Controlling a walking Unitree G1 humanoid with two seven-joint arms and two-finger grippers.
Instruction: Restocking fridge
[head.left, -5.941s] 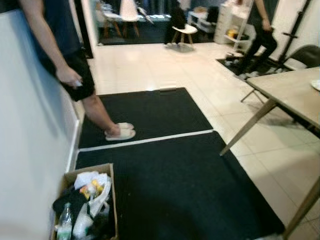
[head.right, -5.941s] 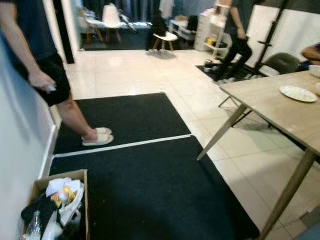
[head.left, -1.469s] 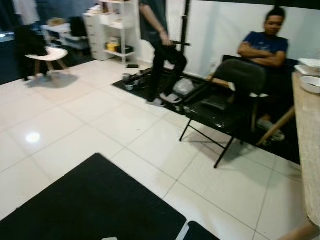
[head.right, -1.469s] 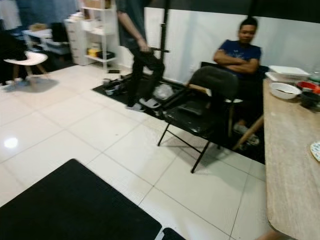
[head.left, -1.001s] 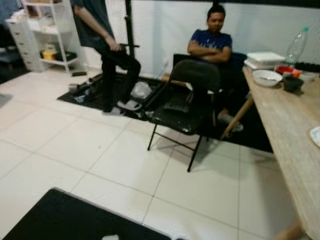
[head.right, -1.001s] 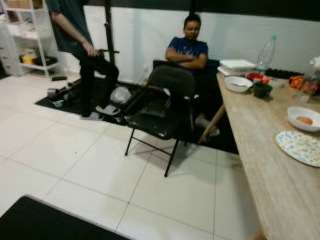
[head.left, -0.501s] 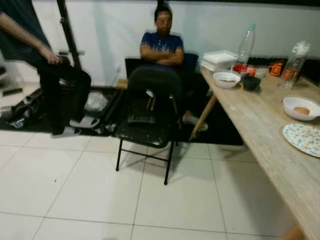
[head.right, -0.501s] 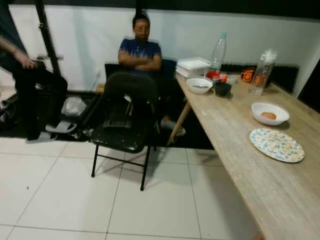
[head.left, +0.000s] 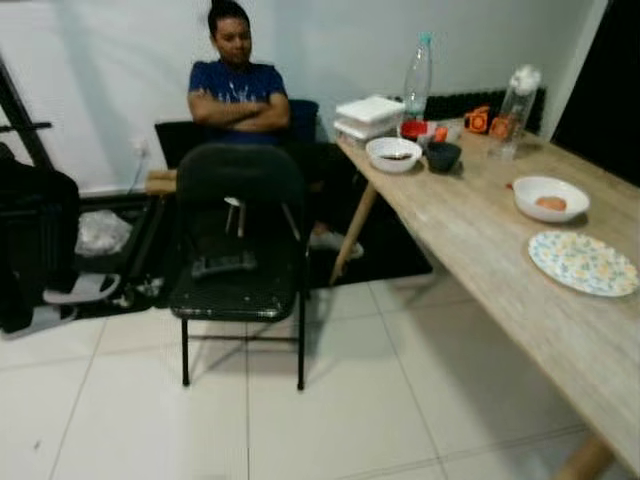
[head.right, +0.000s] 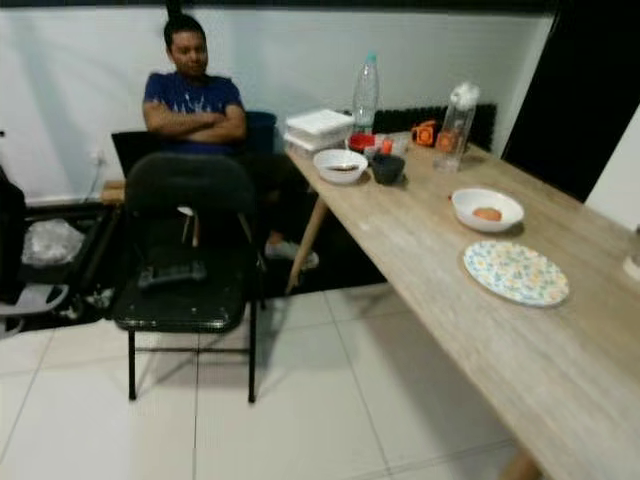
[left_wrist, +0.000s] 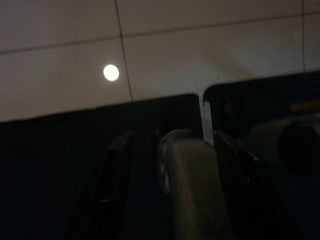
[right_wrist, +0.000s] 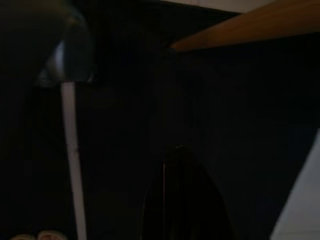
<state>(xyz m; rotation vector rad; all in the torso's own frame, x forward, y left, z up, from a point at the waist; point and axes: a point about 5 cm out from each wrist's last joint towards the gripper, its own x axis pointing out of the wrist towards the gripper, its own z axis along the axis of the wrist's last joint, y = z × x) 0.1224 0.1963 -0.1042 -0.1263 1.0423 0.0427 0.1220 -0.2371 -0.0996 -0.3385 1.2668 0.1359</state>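
A long wooden table (head.left: 480, 235) runs along the right. At its far end stand a clear water bottle (head.left: 417, 68), a tall bottle with a white cap (head.left: 512, 98), stacked white containers (head.left: 369, 114), a white bowl (head.left: 393, 154) and a dark cup (head.left: 442, 156). Nearer lie a white bowl with orange food (head.left: 550, 197) and a patterned plate (head.left: 583, 262). In the dark left wrist view my left gripper (left_wrist: 172, 140) hangs over black mat and tiles, fingers apart, with a pale grey rounded shape between them that I cannot identify. My right gripper (right_wrist: 172, 160) shows as one dark closed shape.
A black folding chair (head.left: 240, 240) stands on the white tiles left of the table. Behind it a person (head.left: 238, 90) sits against the wall with arms crossed. Dark legs of a standing person (head.left: 30, 240) and bags are at the far left.
The camera has swung right: the mats and cardboard box went out of view, and the chair, the seated person and the table have come to the middle.
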